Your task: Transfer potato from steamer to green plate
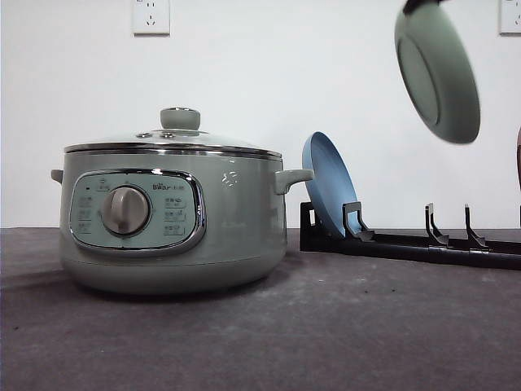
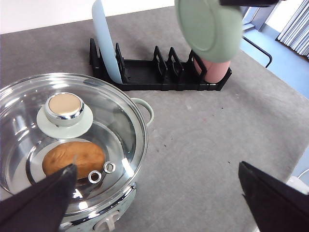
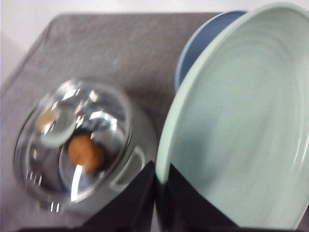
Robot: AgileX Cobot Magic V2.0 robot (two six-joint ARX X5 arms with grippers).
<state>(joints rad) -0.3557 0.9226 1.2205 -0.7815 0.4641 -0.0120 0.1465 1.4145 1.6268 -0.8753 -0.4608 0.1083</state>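
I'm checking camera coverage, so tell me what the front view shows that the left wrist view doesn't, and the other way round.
Front view alone: the steamer's control panel with its dial, and wall sockets behind.

Left wrist view alone: the potato seen through the glass lid, a pink plate in the rack, and the open left gripper above the steamer.

Both: the steamer with lid on, the blue plate standing in the black rack, and the green plate held tilted in the air above the rack.
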